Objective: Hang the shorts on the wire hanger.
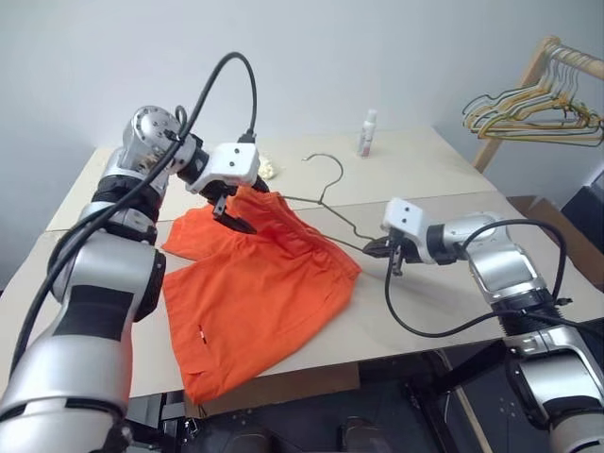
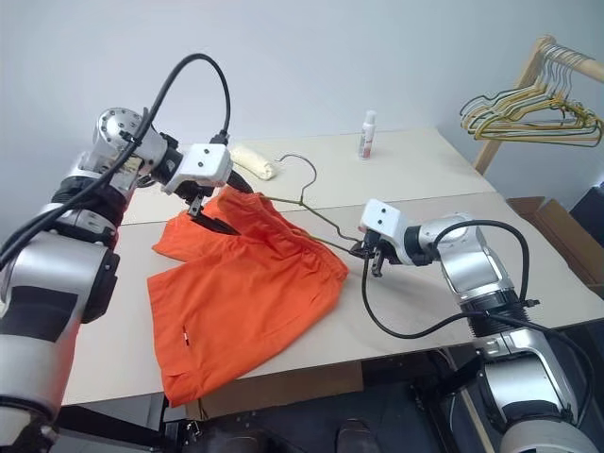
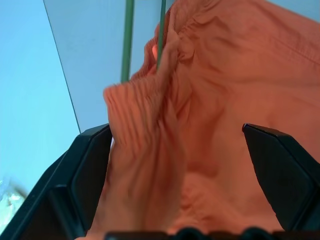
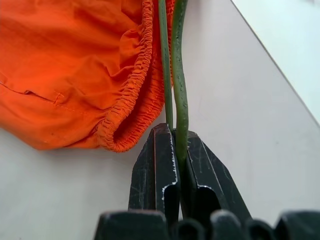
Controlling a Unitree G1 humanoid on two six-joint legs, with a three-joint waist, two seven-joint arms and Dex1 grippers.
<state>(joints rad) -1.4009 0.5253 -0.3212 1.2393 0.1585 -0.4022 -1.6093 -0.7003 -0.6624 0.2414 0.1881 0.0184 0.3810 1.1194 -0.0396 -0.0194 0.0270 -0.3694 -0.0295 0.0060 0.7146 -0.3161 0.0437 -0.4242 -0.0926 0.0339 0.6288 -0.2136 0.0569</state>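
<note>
Left tool [image 1: 236, 209] is hovering wide open around the gathered waistband of the bright orange fabric shorts [image 1: 255, 293], apparently lining up a grab. Those shorts are lying spread on the pale bench [image 1: 415, 170]. Right tool [image 1: 381, 248] is clamping 1 corner of the thin grey-green wire hanger [image 1: 326, 203], likely steadying it for threading.

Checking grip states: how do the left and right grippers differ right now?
The left gripper is wide open with the shorts bunched between its fingers; the right gripper is shut on the wire hanger. The left sits over the waistband's far end, the right at the hanger's corner. Both have two black fingers.
</note>
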